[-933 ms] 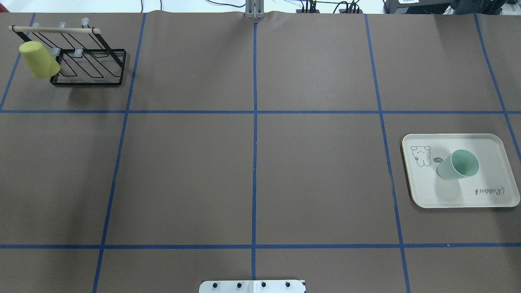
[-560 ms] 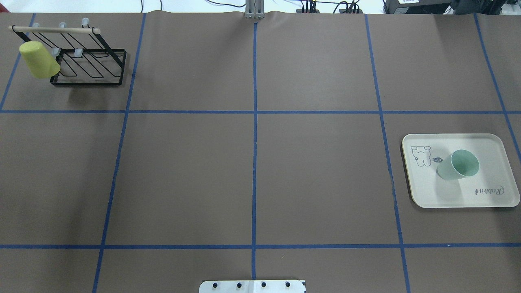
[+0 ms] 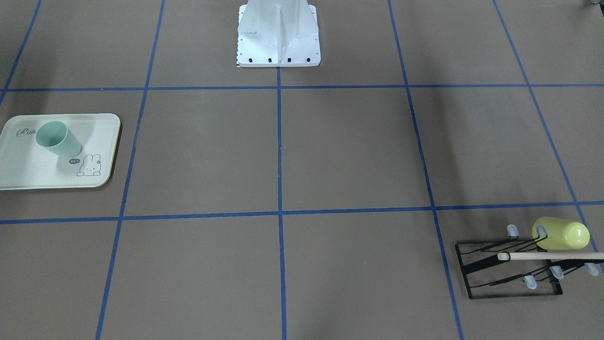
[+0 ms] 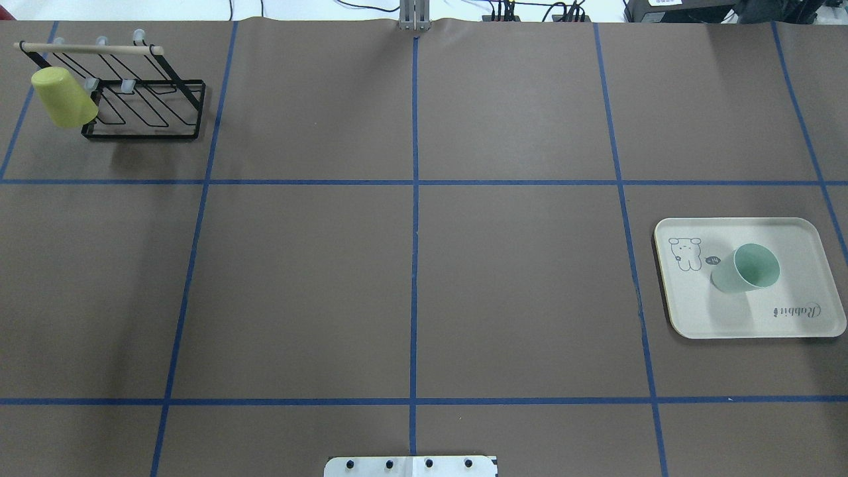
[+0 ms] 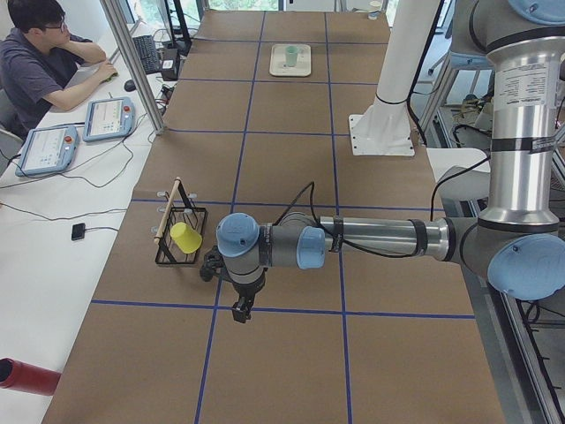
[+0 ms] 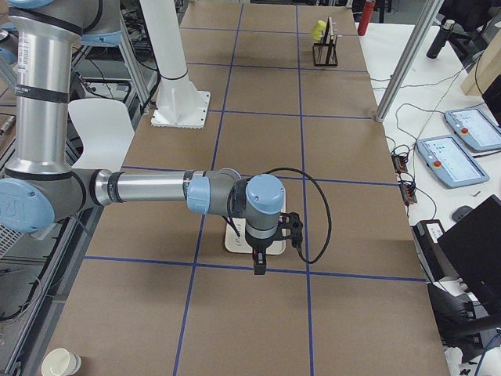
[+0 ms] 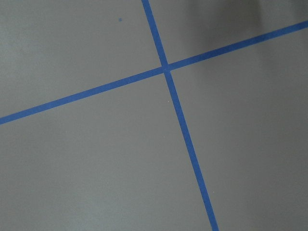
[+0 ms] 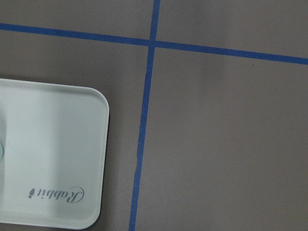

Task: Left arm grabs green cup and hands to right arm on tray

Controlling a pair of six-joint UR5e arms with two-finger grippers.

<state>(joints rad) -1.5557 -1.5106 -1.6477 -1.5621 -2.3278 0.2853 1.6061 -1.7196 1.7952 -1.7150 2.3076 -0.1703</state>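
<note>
Where brown paper is covering the table [image 4: 517,285], blue tape [image 4: 414,265] is dividing it into large rectangles.

- Tray [image 4: 795,318]: lying flat on the robot's right side of the table.
- Green cup [image 4: 746,268]: standing upright on the tray, mouth up, between the bunny drawing and the script.
- Rack [image 4: 139,137]: black wire, sitting at the far left corner and carrying a yellow cup [image 4: 63,98] upside down on a prong.
- Mount [image 3: 278,33]: white, standing at the robot's edge.
- Room: an operator [image 5: 40,62] is sitting at a side desk with pendants [image 5: 108,117] in front of him.

Hard to make out:

- Left arm [image 5: 380,237] and right arm [image 6: 149,188] are showing in the side views only, each reaching out level over the table.
- Left gripper [image 5: 240,309] and right gripper [image 6: 259,265] are pointing down above the paper — how far the fingers are parted, I cannot tell, but they are not grasping anything.
- The right wrist is covering most of the tray in the right side view.
- The right wrist camera is catching one end of the tray, the left only a tape crossing.
</note>
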